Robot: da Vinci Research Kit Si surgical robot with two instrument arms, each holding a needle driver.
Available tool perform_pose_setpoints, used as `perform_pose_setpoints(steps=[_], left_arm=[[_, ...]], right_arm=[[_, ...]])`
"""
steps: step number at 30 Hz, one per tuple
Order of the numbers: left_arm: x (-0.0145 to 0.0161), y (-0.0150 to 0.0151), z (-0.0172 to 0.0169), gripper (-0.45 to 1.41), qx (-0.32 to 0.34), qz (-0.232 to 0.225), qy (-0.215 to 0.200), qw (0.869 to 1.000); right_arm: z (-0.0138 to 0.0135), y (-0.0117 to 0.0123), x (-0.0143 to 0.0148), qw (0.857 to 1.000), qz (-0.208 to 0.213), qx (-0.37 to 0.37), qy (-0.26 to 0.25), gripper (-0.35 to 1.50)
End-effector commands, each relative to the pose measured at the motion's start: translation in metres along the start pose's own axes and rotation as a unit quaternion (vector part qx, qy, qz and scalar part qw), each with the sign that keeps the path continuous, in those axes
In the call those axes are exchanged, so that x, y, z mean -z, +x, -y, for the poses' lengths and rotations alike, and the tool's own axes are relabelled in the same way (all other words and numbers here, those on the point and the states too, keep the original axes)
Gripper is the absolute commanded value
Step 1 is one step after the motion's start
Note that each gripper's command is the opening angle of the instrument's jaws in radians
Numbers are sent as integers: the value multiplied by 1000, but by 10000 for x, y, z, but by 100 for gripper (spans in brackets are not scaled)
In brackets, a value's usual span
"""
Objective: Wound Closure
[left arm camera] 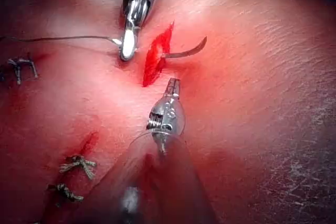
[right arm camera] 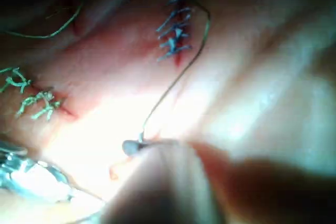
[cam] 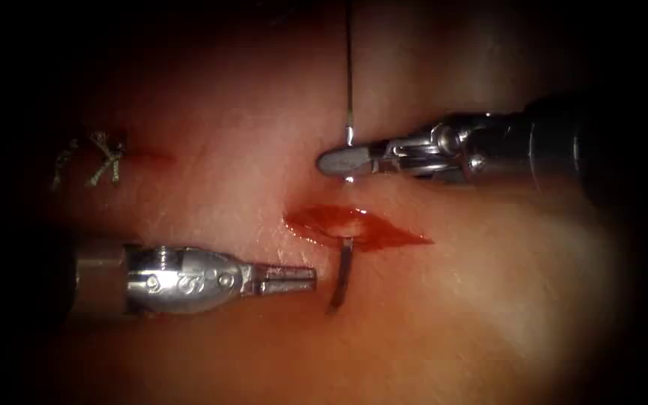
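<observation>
Needle sat lodged in the tissue, its free end emerging from the cut, still open and unstitched. Right tool pinched the thread beside the cut; left tool, jaws together, held nothing near the needle. Knotted stitches closed another cut far left.

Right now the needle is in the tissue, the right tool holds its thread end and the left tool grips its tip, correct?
No: the endoscope view shows the left tool holding nothing, jaws shut beside the tip of the needle, apart. The rest stands: right tool holds its thread end.
</observation>
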Motion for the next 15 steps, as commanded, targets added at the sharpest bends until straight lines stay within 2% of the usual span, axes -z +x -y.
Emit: perform_pose_setpoints(steps=[1,2,3,4,5,7,8,9,10,11,15], left_arm=[[-8,-3,1,-45,0,-1,0,1000],[-8,-3,0,-43,0,-1,0,1000],[-8,-2,0,-40,-3,-1,0,1000],[-8,-2,0,-35,-3,-1,-1,1000],[-7,1,0,-20,-7,-3,-2,1000],[-7,5,1,-6,-21,-12,-3,1000],[-7,5,1,-6,-21,-12,-3,1000],[-8,8,1,0,-31,-17,-4,999],[-10,13,0,16,-39,-27,-11,999],[-14,17,-3,32,-54,-34,-19,998],[-23,24,-7,47,-95,-44,-28,994]], right_arm=[[-2,5,-4,1000,-24,0,5,-35],[-3,7,-3,999,-43,2,5,0],[-4,11,-1,997,-67,38,-4,59],[-6,14,0,993,-88,76,-18,88],[-12,22,4,970,-121,203,-60,108],[-17,26,10,947,-127,284,-80,103],[-17,26,10,947,-127,284,-80,103],[-21,27,15,934,-118,328,-83,103],[-26,29,23,922,-116,359,-90,103],[-30,34,33,922,-117,358,-92,111],[-34,42,51,923,-121,353,-96,116]])
